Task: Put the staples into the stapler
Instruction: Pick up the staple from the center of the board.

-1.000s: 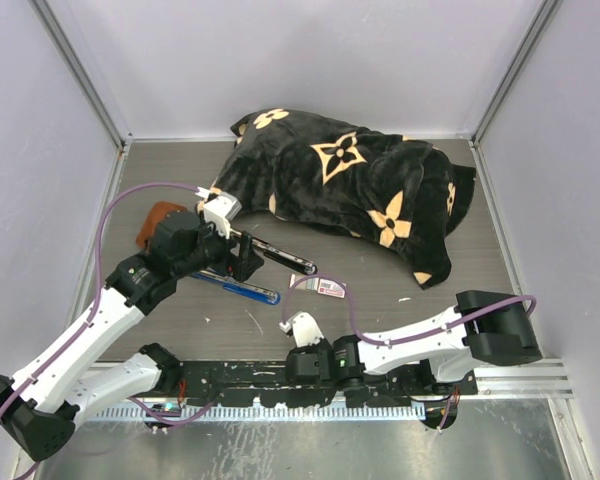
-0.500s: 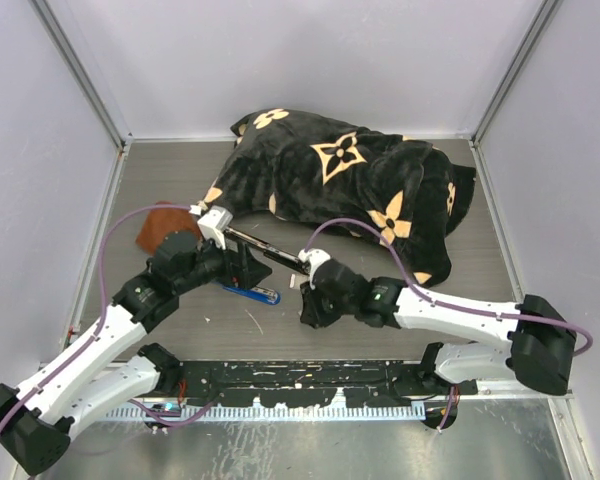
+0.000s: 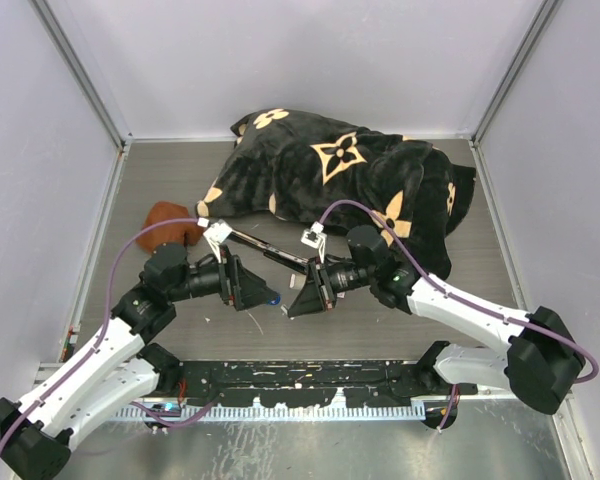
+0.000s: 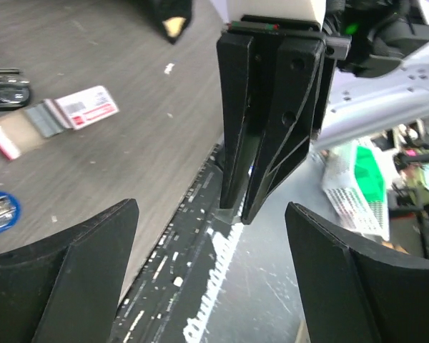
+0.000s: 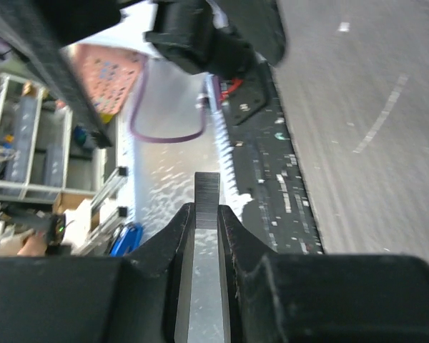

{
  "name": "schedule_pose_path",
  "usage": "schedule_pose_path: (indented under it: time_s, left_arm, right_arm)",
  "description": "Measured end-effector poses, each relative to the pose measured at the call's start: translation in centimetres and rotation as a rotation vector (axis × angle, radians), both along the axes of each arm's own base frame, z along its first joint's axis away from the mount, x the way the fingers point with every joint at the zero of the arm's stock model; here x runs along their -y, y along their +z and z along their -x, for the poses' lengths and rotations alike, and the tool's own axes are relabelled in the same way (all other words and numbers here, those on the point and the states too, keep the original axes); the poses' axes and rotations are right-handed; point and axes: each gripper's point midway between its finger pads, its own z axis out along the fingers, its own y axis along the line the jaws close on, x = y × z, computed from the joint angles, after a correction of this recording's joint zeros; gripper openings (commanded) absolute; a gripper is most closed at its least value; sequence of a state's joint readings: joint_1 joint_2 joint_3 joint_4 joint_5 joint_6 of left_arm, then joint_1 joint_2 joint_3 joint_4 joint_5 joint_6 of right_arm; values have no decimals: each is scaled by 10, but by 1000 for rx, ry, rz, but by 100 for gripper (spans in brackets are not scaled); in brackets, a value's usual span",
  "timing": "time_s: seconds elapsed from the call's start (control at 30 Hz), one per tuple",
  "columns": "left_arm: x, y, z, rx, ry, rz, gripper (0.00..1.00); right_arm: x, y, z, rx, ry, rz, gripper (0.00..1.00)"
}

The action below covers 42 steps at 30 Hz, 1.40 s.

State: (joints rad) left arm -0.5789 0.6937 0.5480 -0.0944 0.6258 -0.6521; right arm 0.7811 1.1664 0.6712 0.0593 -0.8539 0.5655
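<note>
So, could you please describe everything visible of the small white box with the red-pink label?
The staples box is small, flat, white cardboard with a red-pink printed label on top. It lies flat on the wood-grain table, at a slant in the left wrist view. A greyish piece sticks out of one end, then a beige flap with a red-white edge. Nothing grips it; a black stapler lies close, apart.

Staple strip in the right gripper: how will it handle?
Probably stiff but brittle: the staple strip is a thin ribbed grey bar. Likely light, may slip: the right gripper pinches it with the end poking out.
</note>
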Motion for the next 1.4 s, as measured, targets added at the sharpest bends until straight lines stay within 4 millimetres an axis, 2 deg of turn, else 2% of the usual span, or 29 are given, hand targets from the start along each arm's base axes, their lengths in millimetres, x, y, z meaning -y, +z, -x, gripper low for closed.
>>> schedule_pose_path:
  time_s: [0.17, 0.37, 0.43, 0.63, 0.83, 1.13, 1.4]
  left_arm:
    - [9, 13, 19, -42, -128, 72, 85]
    - [15, 16, 35, -118, -245, 94, 71]
    - [16, 17, 38, -137, -274, 96, 69]
    - [18, 25, 46, -166, -342, 110, 70]
    - [21, 32, 47, -190, -382, 117, 59]
    - [26, 29, 52, -229, -430, 108, 43]
    - [28, 28, 55, -238, -444, 104, 39]
  right_arm:
    - [-1, 32, 18, -20, 108, -119, 17]
    - [-1, 57, 29, -43, 182, -203, 17]
    - [-1, 62, 31, -44, 198, -220, 17]
    - [-1, 67, 34, -56, 225, -236, 17]
    - [-4, 63, 31, -70, 230, -229, 17]
    - [-5, 60, 30, -79, 234, -222, 17]
    - [-5, 62, 30, -76, 234, -225, 16]
